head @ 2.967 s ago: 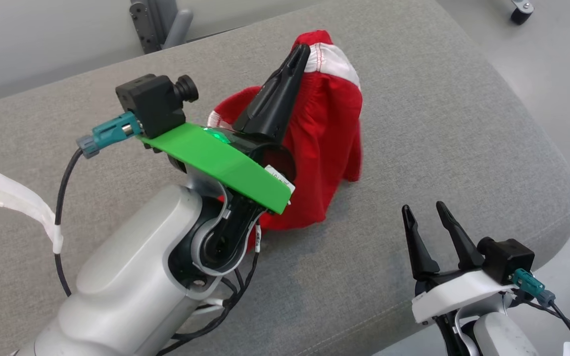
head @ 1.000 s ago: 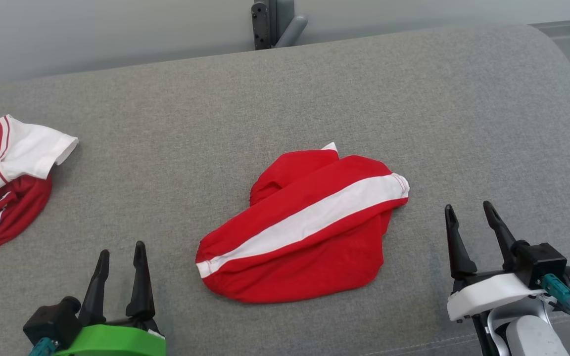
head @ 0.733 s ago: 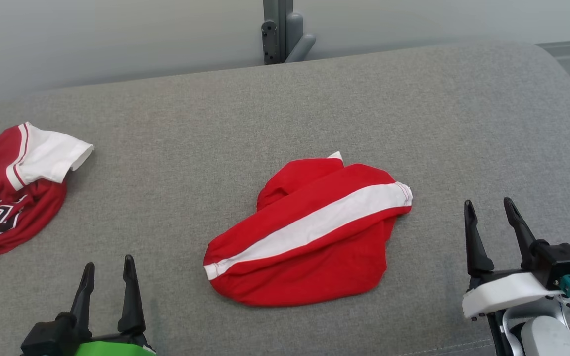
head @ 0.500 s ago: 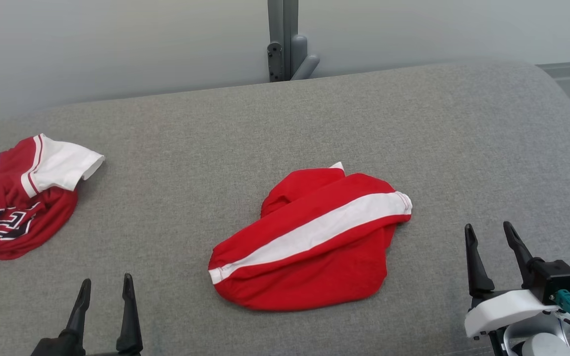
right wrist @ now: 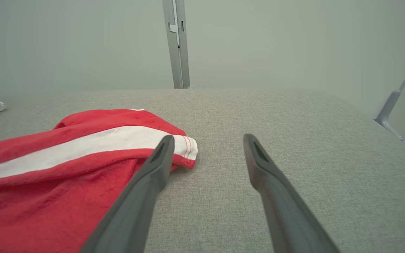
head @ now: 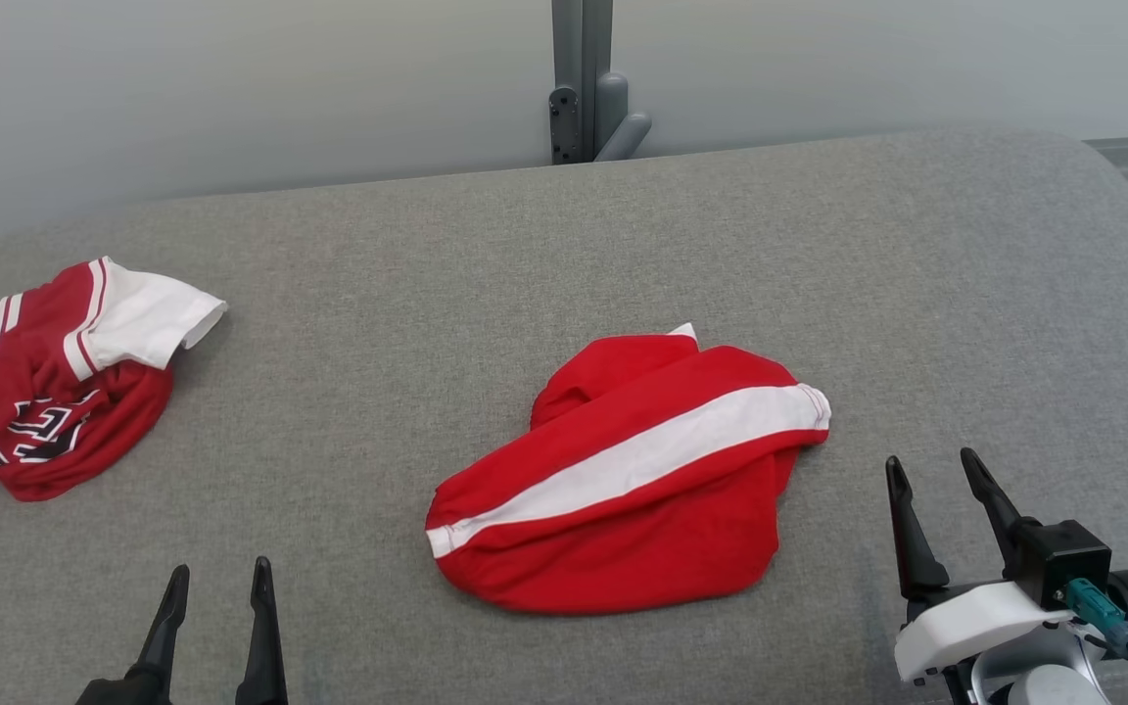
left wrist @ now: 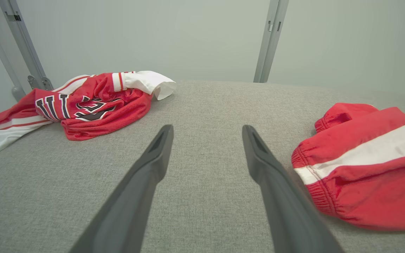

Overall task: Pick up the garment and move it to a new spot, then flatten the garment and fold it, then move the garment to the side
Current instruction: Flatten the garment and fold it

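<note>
Showing red garment point(head: 623, 509) bunched at centre frame on grey surface point(head: 916, 274), left pincer point(head: 220, 568) at lower left and right pincer point(head: 929, 458) at lower right both spread and empty; likely soft, light, limp, best pinched at elastic hem point(head: 442, 529) or striped corner point(head: 809, 406).

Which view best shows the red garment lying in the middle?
The head view: the striped garment lies whole, nothing across it. The left wrist view crops it at the right edge; the right wrist view crops it at the left.
</note>
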